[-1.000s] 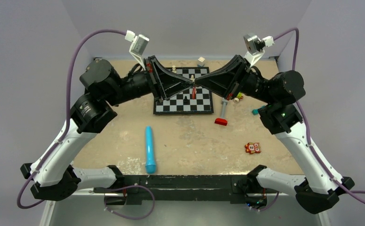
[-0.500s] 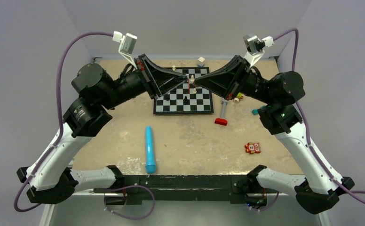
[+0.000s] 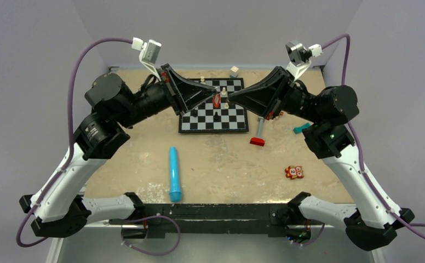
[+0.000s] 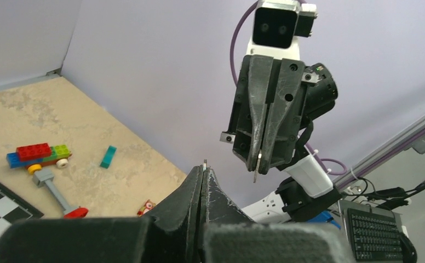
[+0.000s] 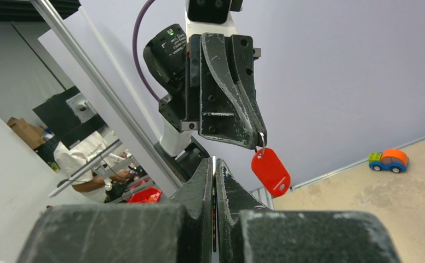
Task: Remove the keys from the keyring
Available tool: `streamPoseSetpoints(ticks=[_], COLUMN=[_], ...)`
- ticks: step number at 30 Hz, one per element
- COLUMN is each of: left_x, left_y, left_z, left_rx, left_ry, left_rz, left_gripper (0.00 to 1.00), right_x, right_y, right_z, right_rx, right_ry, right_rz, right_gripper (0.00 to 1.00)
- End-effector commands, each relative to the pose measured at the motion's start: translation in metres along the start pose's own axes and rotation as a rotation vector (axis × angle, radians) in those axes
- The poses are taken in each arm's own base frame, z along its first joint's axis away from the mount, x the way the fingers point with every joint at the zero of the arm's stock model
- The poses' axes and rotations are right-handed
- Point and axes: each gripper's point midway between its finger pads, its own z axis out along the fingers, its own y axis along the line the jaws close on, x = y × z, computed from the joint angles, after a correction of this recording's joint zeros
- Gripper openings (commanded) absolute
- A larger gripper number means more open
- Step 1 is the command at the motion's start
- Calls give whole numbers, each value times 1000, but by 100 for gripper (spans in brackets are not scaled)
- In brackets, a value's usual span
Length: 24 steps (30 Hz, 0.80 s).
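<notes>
We find both arms raised above the chessboard (image 3: 199,123), their tips near but apart. The left end effector (image 5: 259,143) is clamped tight on the keyring (image 5: 270,171)'s thin metal ring, with the red tag dangling beneath. The right end effector (image 4: 258,167) is pinched closed on a thin silver key (image 4: 255,175). A blue cylinder (image 3: 174,172) lies on the desk (image 3: 227,164).

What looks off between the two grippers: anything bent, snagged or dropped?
Nothing stands out. The red keyring hangs freely from the tips of the shut left gripper. The shut right gripper pinches a thin metal key, with a clear gap between the two.
</notes>
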Motion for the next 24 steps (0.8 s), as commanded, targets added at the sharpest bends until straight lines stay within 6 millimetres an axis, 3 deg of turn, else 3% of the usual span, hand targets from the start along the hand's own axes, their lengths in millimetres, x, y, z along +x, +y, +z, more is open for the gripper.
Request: streamPoseSetpoints(ticks=[1,10,13,24], left_x=[-2,15,28,139], left_y=[6,20,36,141], left_z=[-10,-26,-30,-47], left_rx=[-54,-119,-190,-545], left_ry=[19,73,123,373], left_rz=[52,64,62,-79], left_gripper=[0,0,0,0], right_x=[0,10,15,36], right_y=[10,4,-2,-13], right_z=[-6,-12,-17,-43], right_rx=[-16,19,59,181], right_ry=[-1,20,34,60], right_rz=[-36,-32,-35,-49], right_gripper=[0,0,0,0])
